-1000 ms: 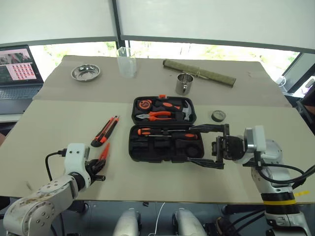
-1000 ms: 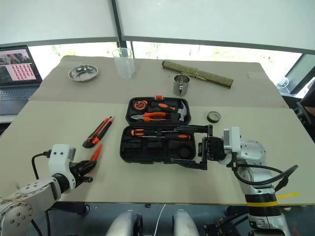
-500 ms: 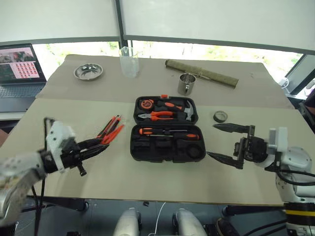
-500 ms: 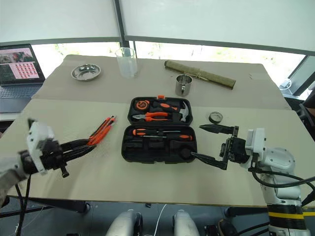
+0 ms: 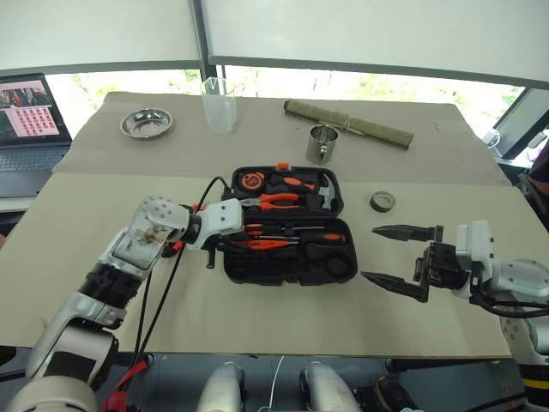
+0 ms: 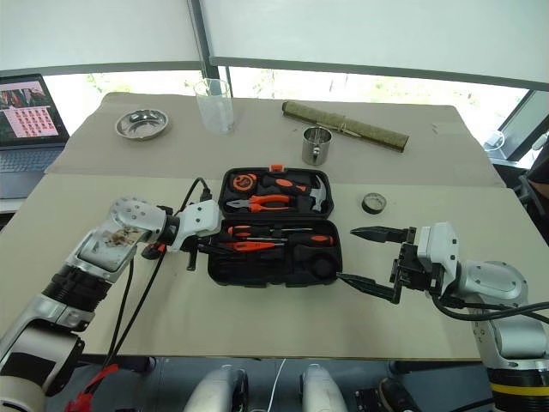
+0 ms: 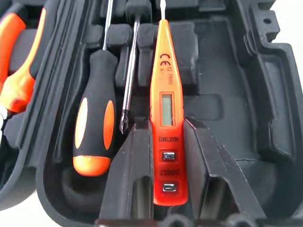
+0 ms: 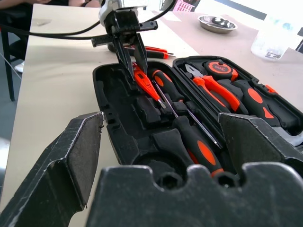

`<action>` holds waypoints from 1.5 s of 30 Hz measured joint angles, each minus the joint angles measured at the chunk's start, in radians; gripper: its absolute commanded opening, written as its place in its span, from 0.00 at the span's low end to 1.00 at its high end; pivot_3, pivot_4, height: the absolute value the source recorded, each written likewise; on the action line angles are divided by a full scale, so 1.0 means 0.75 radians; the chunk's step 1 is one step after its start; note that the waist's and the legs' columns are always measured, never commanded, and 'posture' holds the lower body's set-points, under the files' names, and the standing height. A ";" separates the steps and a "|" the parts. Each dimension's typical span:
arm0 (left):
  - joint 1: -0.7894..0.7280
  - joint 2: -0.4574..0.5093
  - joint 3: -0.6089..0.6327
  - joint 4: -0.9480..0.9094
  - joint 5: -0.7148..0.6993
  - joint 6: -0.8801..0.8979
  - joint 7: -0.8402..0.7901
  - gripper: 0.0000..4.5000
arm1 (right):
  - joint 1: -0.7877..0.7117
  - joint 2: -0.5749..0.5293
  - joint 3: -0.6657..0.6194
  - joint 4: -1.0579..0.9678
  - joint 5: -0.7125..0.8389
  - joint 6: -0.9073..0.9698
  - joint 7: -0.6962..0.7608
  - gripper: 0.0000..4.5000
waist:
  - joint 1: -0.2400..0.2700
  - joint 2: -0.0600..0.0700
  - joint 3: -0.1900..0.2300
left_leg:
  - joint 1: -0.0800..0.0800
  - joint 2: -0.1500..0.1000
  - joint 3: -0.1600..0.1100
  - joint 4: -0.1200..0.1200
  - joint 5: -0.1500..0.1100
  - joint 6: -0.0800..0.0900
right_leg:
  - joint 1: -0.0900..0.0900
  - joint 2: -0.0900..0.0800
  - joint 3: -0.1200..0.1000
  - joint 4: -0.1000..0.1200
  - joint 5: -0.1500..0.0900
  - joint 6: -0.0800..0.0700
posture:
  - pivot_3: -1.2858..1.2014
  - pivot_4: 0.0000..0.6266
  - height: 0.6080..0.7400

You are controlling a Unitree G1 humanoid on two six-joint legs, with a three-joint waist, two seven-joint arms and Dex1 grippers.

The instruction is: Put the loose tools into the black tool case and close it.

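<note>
The black tool case (image 5: 284, 267) lies open in the middle of the table. My left gripper (image 7: 166, 124) is shut on the small orange pen-like tool (image 7: 166, 101) and holds it over the case's near half, its tip among the moulded slots. Two screwdrivers (image 7: 94, 127) with orange-and-black handles lie in that half beside it. The utility knife (image 8: 154, 51) lies on the table left of the case, mostly behind my left arm. My right gripper (image 5: 386, 256) hangs open to the right of the case, holding nothing.
Pliers (image 5: 276, 202), a hammer and a tape measure sit in the case's far half. Behind stand a metal mug (image 5: 322, 144), a clear cup (image 5: 219, 105), a steel bowl (image 5: 147, 123) and a rolled mat (image 5: 347, 124). A small round lid (image 5: 382, 202) lies right; a laptop (image 5: 26, 120) far left.
My left arm swung from the table's near left to over the case, carrying the orange tool and rolling its wrist. My right gripper drew back to the right, away from the case, still open.
</note>
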 measured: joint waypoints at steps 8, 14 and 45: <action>-0.051 0.000 -0.049 -0.025 0.103 0.079 -0.016 0.10 | 0.036 0.012 0.000 -0.057 0.001 0.000 -0.018 1.00 | -0.001 0.000 0.000 | 0.004 0.000 -0.001 0.004 0.000 0.000 | 0.003 0.000 0.000 0.005 0.000 0.000 | 0.52 0.24 1.00; -0.082 -0.020 -0.072 -0.045 0.143 0.184 -0.017 0.10 | 0.043 0.015 0.000 -0.068 0.004 0.014 -0.021 1.00 | -0.001 0.000 0.000 | 0.004 0.000 -0.002 0.007 0.000 0.000 | 0.005 0.000 0.000 0.006 0.000 0.000 | 0.52 0.24 1.00; 0.071 -0.264 0.267 -0.004 -0.147 0.111 0.083 0.01 | 0.043 0.079 0.042 -0.098 0.053 0.077 -0.040 1.00 | -0.001 0.000 0.000 | -0.006 -0.001 -0.010 0.019 -0.002 0.003 | 0.002 0.000 -0.004 0.008 0.001 0.002 | 0.52 0.24 1.00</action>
